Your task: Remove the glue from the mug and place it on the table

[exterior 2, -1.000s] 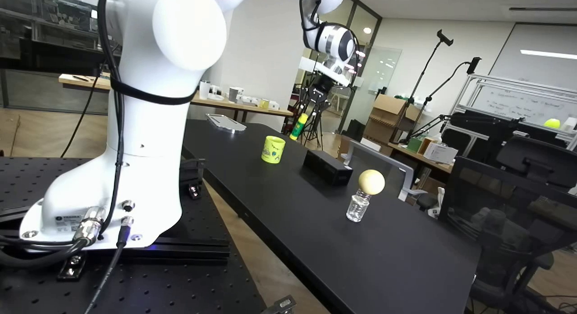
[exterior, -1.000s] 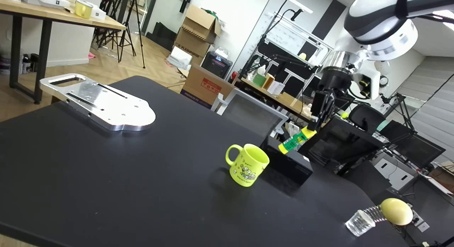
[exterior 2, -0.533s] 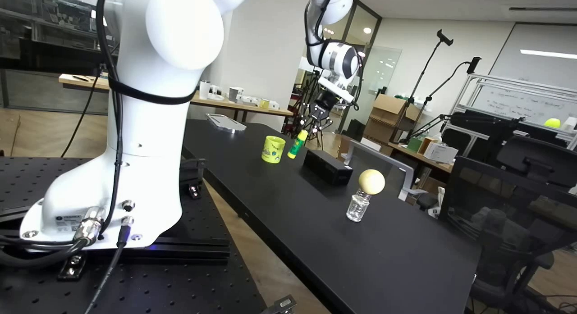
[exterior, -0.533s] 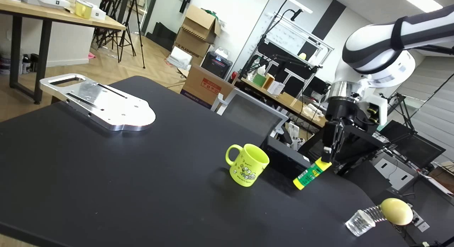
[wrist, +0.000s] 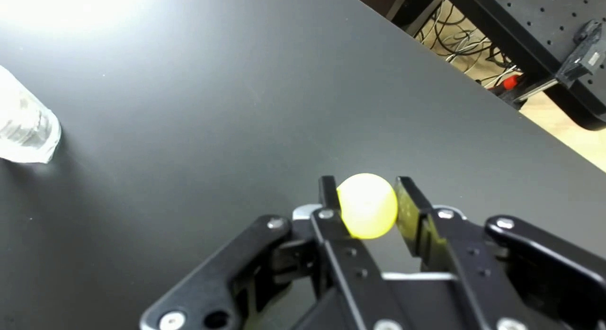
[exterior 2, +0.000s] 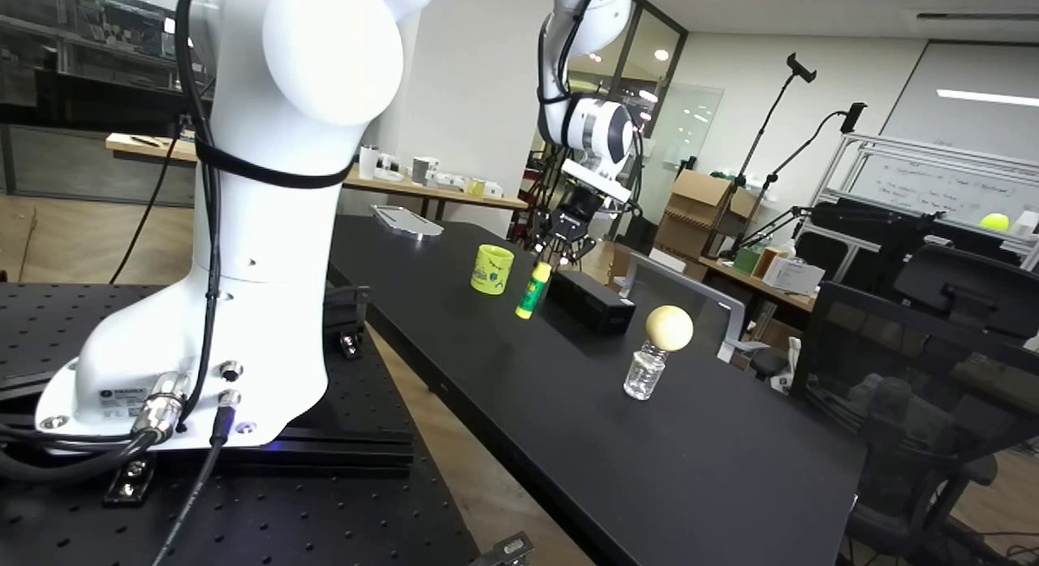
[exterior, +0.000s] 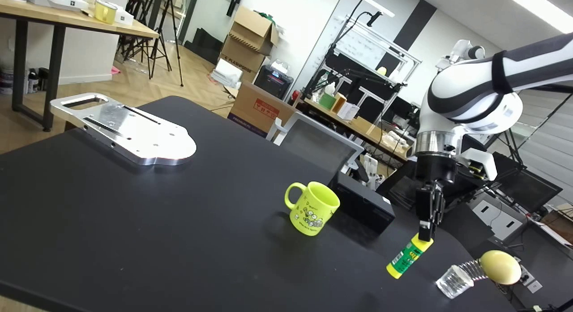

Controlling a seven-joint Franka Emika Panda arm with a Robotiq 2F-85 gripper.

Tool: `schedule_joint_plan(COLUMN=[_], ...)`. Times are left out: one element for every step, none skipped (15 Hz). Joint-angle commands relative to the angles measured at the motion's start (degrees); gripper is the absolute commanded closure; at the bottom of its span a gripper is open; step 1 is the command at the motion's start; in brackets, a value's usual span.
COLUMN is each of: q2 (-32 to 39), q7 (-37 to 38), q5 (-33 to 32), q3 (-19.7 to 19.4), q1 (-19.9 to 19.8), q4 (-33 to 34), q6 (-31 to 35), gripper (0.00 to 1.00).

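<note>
Pincer (wrist: 367, 201) grips the green-and-yellow glue stick (exterior: 409, 257); I'd ease it upright onto the matte-black bench (exterior: 215, 245) beside the lime-yellow mug (exterior: 313, 211).

In an exterior view, the mug (exterior: 311, 214) stood on the table (exterior: 179, 227), with the plate (exterior: 138, 133) well to its left, the chair (exterior: 320, 142) behind it, the box (exterior: 362, 207) just to its right, the glue (exterior: 407, 258) in the gripper (exterior: 425, 232) farther right, and the jar (exterior: 454, 281), under the ball (exterior: 500, 267), farther still

Glue (exterior: 409, 257) lower, hand (wrist: 367, 201) lower, nearer the table (exterior: 201, 231)
</note>
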Motion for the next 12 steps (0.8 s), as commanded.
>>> schedule_joint_plan(q2=[-3.99, -4.19, -4.30, -4.46, -4.63, -4.93, -5.17, -5.50, -5.69, -6.06, -6.38, -6.82], q7=[4.57, 5.51, 6.20, 6.81, 7.43, 8.17, 8.85, 9.46, 9.99, 10.33, 10.63, 11.07], q5=[-2.55, -3.11, -3.53, -3.81, -4.25, -4.49, -4.56, -4.58, -4.78, -4.99, -4.97, -4.77], q3=[-0.99, -1.26, -1.41, -1.58, -1.73, -1.82, -1.91, -1.96, -2.07, -2.17, -2.24, -2.29], q1=[0.00, 0.11, 0.11, 0.15, 0.21, 0.22, 0.24, 0.17, 0.19, 0.21, 0.19, 0.16], q4=[-6.64, -7.64, -8.47, -9.35, -10.18, -11.16, -11.87, -12.74, -13.34, -13.86, -14.36, -14.97], q6=[6.40, 8.30, 9.70, 11.05, 12.17, 13.61, 14.79, 16.33, 17.29, 17.85, 18.41, 18.85], gripper=[0.91, 0.91, 0.91, 0.91, 0.91, 0.91, 0.91, 0.91, 0.91, 0.91, 0.91, 0.41])
